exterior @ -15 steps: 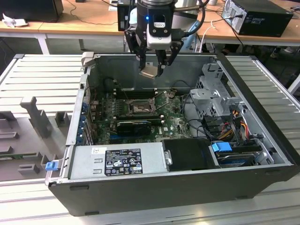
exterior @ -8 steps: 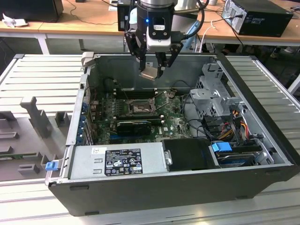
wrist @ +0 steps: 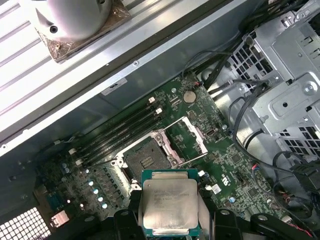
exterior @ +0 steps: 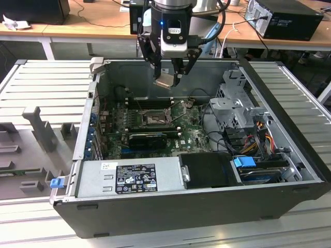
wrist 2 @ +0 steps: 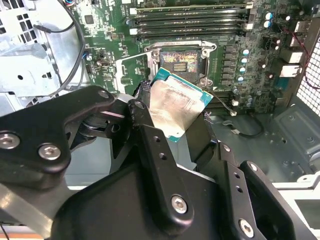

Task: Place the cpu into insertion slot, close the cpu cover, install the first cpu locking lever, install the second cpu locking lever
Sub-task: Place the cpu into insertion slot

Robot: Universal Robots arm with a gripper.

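Observation:
My gripper (exterior: 168,76) hangs above the open computer case, shut on the cpu (exterior: 165,81), a flat square chip with a silvery top. In both wrist views the cpu (wrist: 169,202) (wrist 2: 175,107) sits between the black fingers (wrist 2: 145,125), tilted and well above the green board. The insertion slot (exterior: 154,120) (wrist: 145,159) (wrist 2: 181,62) lies below it with its dark centre bare. Beside the slot the cpu cover (wrist: 187,134) (wrist 2: 129,75) stands flipped open. A thin locking lever (wrist: 196,159) is swung out from the socket.
A grey power supply (exterior: 129,178) fills the case's near side. A metal drive cage (exterior: 235,106) with cables stands at the exterior view's right. A long black card (exterior: 147,138) lies near the socket, with memory slots (wrist: 117,132) beyond it. Case walls (exterior: 170,72) ring the board.

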